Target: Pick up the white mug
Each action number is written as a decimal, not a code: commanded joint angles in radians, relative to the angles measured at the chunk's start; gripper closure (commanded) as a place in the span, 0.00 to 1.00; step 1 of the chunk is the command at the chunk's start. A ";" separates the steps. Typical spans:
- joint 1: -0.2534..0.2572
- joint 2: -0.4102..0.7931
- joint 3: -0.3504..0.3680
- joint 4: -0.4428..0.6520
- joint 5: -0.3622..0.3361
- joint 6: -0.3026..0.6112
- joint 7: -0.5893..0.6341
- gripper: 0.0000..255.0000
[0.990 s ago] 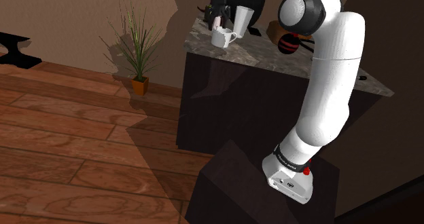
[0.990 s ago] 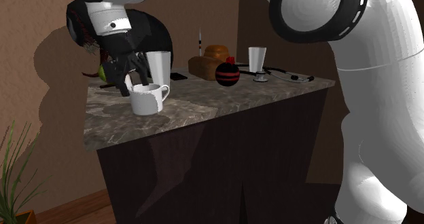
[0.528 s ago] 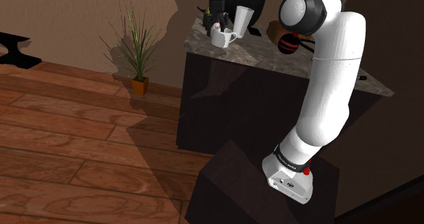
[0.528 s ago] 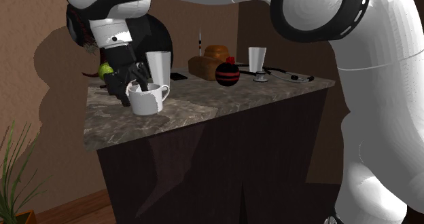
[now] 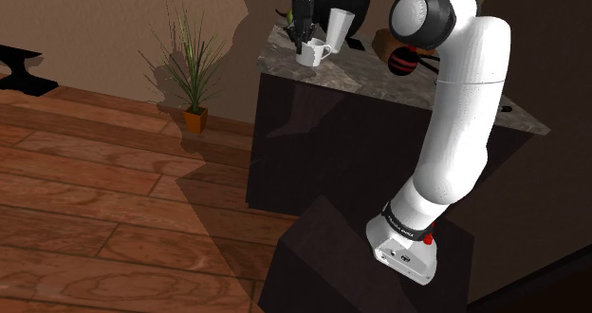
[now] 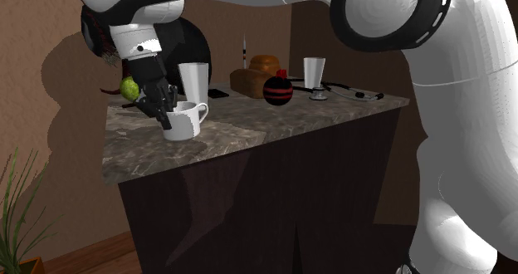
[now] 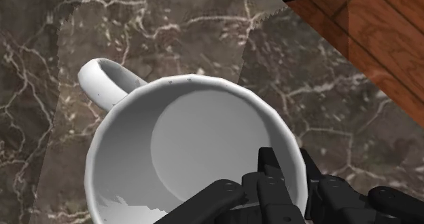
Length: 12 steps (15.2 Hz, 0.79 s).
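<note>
Beside the stand, in the shoulder view, one white mug (image 5: 311,53) is seen upright near the left end of one marble counter (image 5: 379,77), with the black gripper (image 5: 302,44) set at its rim; one potted plant (image 5: 193,79) is placed on the wooden floor (image 5: 85,207). Across the second exterior view, two tall cups are counted, the nearer cup (image 6: 194,83) just behind the mug and the farther cup (image 6: 314,71) well apart, together with one loaf (image 6: 253,80), one red-and-black ball (image 6: 278,90) and one green fruit (image 6: 129,87). Along the wrist view, the mug's wall is pinched between the two fingers (image 7: 272,182), one inside, one outside.
</note>
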 commanded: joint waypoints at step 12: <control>-0.009 0.044 -0.001 0.204 0.005 -0.159 -0.011 1.00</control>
